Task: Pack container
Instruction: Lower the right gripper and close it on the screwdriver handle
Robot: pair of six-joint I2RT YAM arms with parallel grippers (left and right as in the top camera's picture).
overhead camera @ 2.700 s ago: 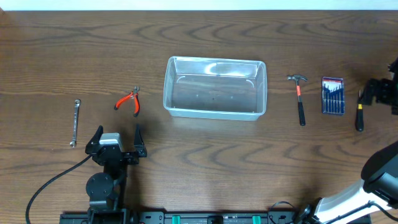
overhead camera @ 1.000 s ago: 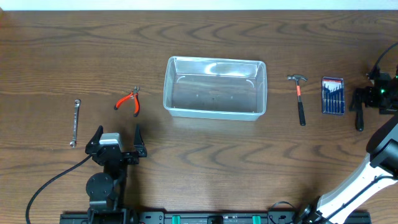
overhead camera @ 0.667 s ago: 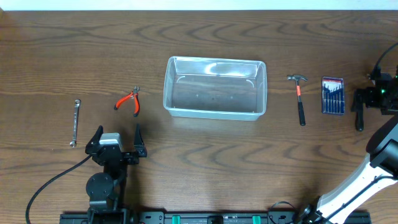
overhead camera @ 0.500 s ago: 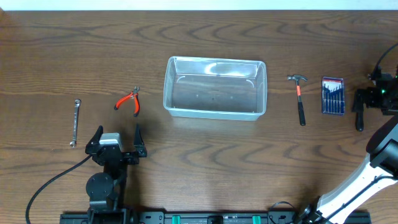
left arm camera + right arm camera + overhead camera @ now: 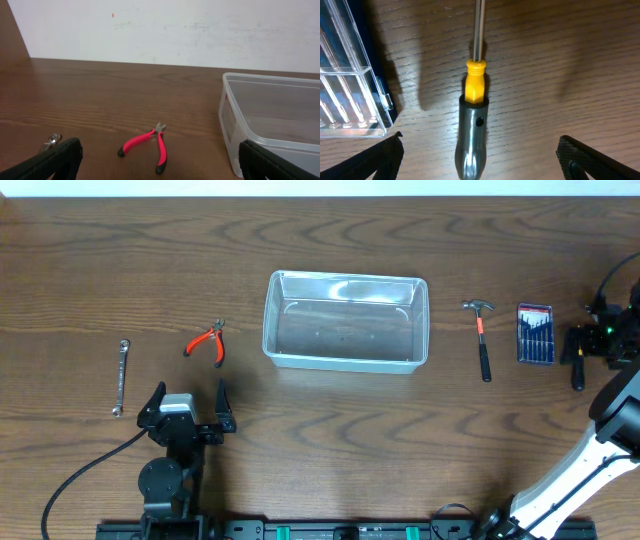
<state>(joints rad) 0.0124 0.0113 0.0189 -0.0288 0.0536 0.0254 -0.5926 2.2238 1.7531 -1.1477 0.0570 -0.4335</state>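
The container (image 5: 345, 320), a clear empty bin, sits mid-table; its left end (image 5: 270, 120) shows in the left wrist view. My left gripper (image 5: 188, 398) rests open near the front edge, nothing between its fingers (image 5: 50, 160). Ahead of it lie red-handled pliers (image 5: 207, 342) (image 5: 147, 145) and a wrench (image 5: 121, 375) (image 5: 51, 140). At the far right my right gripper (image 5: 585, 342) (image 5: 480, 167) hangs open low over a screwdriver (image 5: 578, 372). Its grey handle with yellow collar (image 5: 474, 125) lies on the table between the spread fingers, apart from both.
A hammer (image 5: 482, 340) with an orange neck lies right of the container. A blue screwdriver-set case (image 5: 535, 333) lies between hammer and screwdriver, its clear lid (image 5: 350, 90) just left of the right gripper. The left arm's cable (image 5: 80, 470) trails to the front left.
The right gripper has come forward and down over the screwdriver, then shifted only slightly in the last second. The left arm and all the tools have stayed put.
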